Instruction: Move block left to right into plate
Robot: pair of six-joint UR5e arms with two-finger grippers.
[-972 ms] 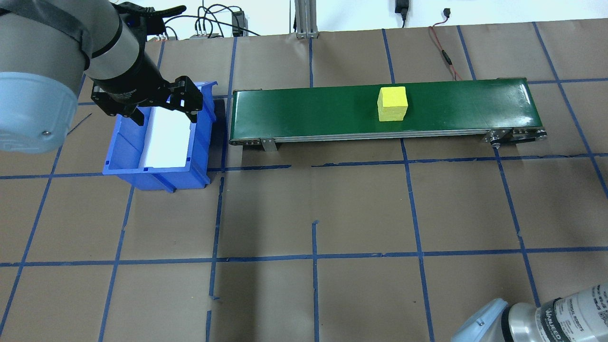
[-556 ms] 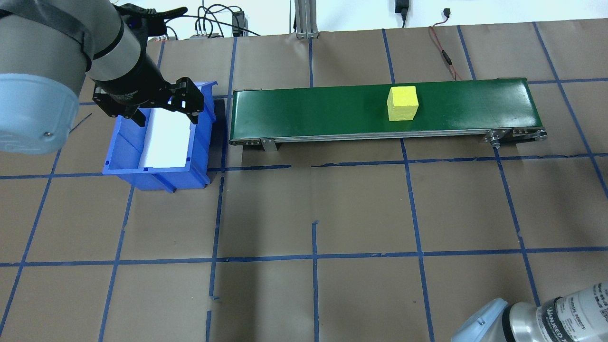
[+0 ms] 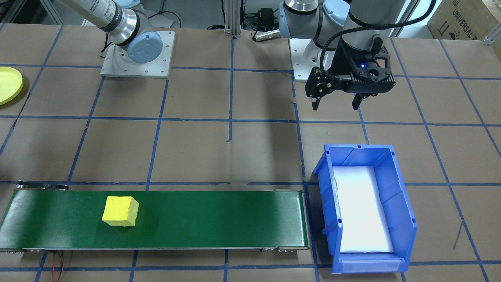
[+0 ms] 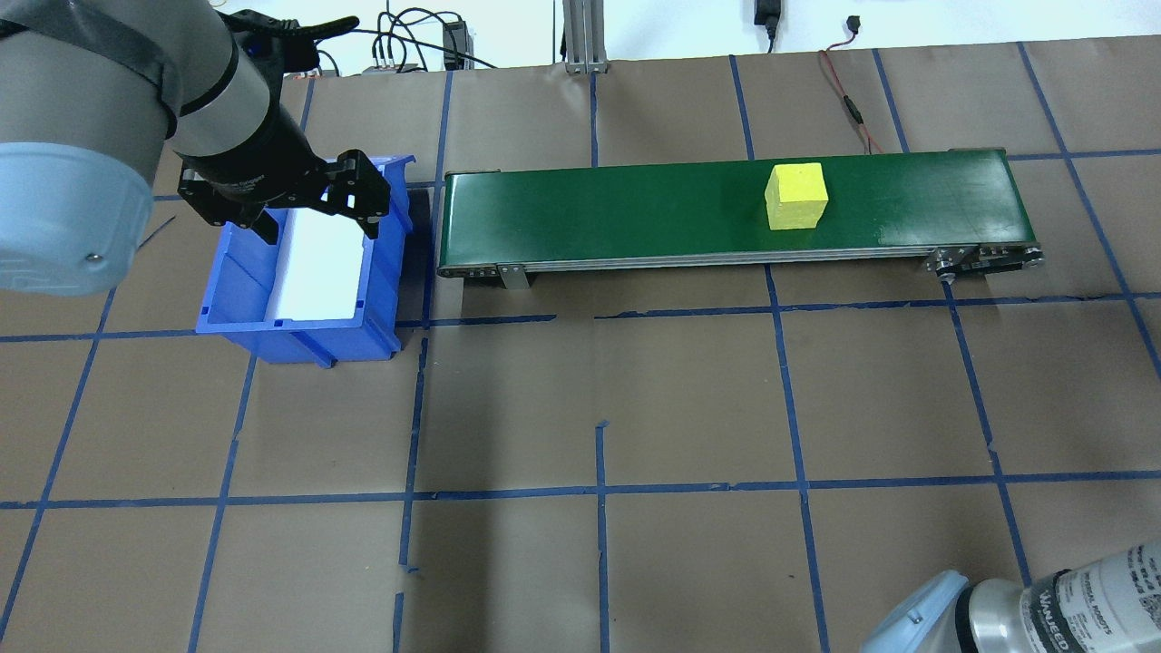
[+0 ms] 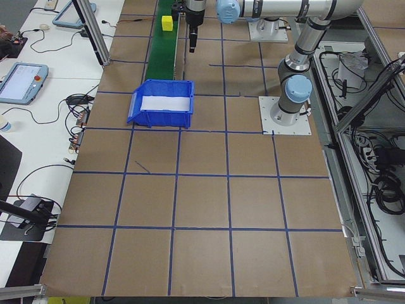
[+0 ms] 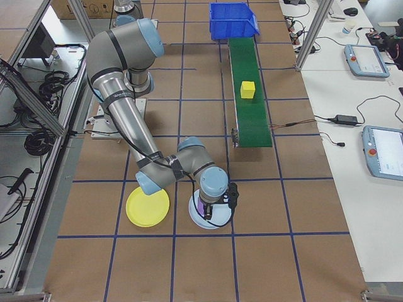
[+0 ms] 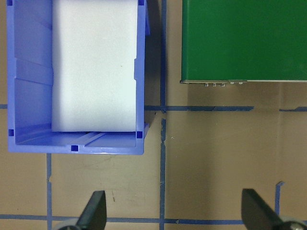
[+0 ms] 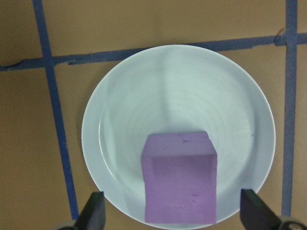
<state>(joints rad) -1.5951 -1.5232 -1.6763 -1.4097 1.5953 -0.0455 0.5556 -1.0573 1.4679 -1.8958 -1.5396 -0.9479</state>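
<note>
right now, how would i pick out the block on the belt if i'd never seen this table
Find the long green conveyor belt beside the blue bin. The yellow block sits on it, toward the end away from the bin. It is the only thing on the belt.

block [image 4: 796, 195] on conveyor [image 4: 635, 218] | bin [image 4: 304, 263] at conveyor's left end

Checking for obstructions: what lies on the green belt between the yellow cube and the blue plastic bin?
Nothing: in the overhead view, the green conveyor belt is bare between the yellow cube and the blue plastic bin.
</note>
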